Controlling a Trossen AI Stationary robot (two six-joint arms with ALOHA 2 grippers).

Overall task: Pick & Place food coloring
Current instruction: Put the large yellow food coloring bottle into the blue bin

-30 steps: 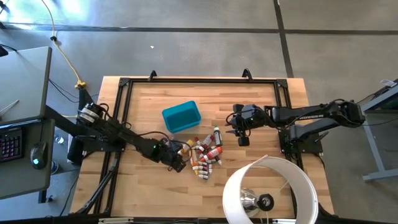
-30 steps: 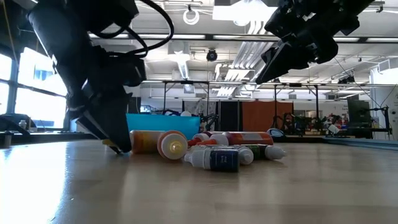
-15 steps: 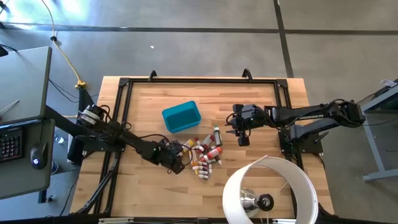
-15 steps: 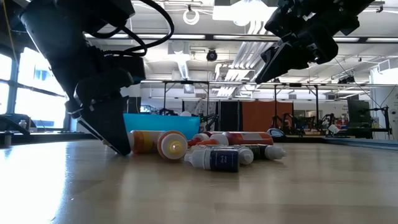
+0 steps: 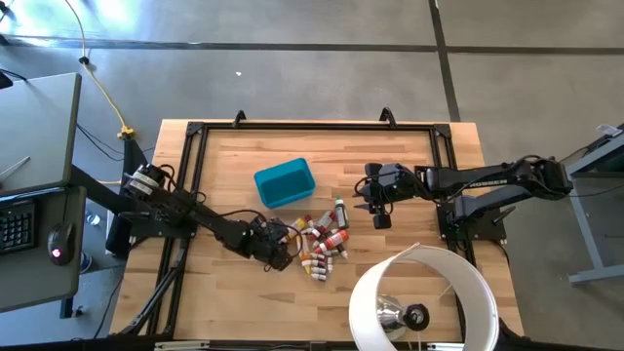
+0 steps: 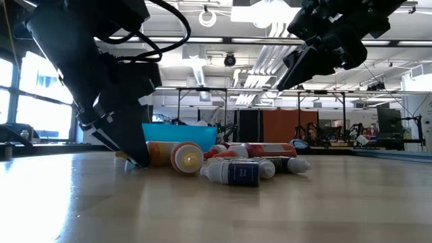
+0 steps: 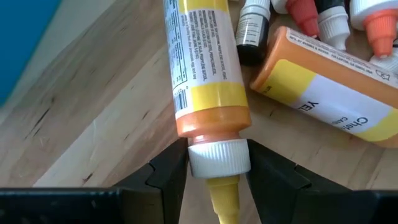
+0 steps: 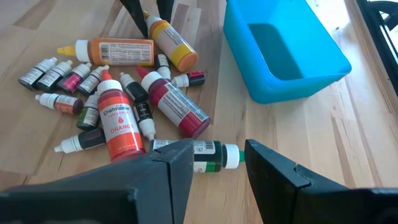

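High view: food coloring bottles (image 5: 317,244) heaped on worktop (image 5: 409,166) beside teal bin (image 5: 284,182); left hand (image 5: 277,251) at heap's edge.
Left wrist view: fingers clamp yellow bottle (image 7: 204,74) at its white cap.
Right wrist view: right hand (image 8: 208,163) spread wide, holding nothing

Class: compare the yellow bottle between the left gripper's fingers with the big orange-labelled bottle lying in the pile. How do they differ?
The yellow bottle has a yellow label and tip; the orange bottle has a red-orange label and cap. The yellow bottle's white collar sits between the left gripper's fingers; the orange bottle lies untouched among smaller bottles. Both lie flat on the wooden table and are larger than the small bottles.
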